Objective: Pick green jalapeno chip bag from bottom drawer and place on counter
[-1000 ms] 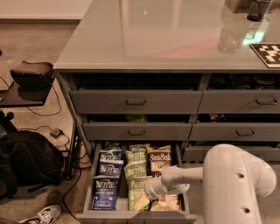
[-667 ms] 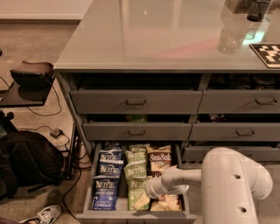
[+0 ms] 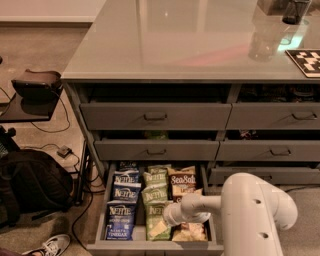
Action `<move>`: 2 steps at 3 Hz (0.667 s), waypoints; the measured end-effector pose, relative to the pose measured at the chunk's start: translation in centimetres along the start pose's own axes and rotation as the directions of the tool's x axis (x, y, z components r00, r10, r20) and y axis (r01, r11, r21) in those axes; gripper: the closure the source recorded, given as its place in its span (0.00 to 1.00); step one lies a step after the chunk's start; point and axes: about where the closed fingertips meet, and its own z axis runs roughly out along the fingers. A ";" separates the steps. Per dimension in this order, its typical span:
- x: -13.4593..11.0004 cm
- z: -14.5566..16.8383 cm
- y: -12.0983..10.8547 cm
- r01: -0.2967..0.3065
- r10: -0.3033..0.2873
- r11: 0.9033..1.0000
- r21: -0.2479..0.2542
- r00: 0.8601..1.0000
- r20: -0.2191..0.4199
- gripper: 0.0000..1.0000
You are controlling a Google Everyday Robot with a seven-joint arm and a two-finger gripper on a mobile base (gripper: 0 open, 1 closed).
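The bottom drawer (image 3: 155, 246) is pulled open at the foot of the grey cabinet. Green jalapeno chip bags lie in its middle column, the front one (image 3: 156, 224) nearest the drawer's front. Dark blue Kettle bags (image 3: 120, 219) fill the left column and Sea Salt bags (image 3: 182, 181) the right. My white arm reaches in from the lower right, and my gripper (image 3: 162, 226) is down in the drawer over the front green bag, hiding part of it. The glossy pale grey counter (image 3: 180, 45) spans the top.
Drawer fronts with bar handles (image 3: 155, 117) are above the open drawer. A clear bottle (image 3: 262, 37), a dark cup (image 3: 295, 10) and a checkered tag (image 3: 305, 60) stand on the counter's right. A small black side table (image 3: 25, 107), a black backpack (image 3: 30, 185), cables and a shoe (image 3: 47, 245) are on the left.
My arm's bulky white link has shifted a little to the left. The gripper stays over the front green bag in the drawer. The bags have not visibly moved.
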 end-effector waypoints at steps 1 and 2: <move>0.5 1.9 -0.1 -0.018 0.018 1.000 -0.001 1.000 -0.016 0.19; 1.4 2.9 0.0 -0.031 0.031 1.000 -0.002 0.999 -0.039 0.42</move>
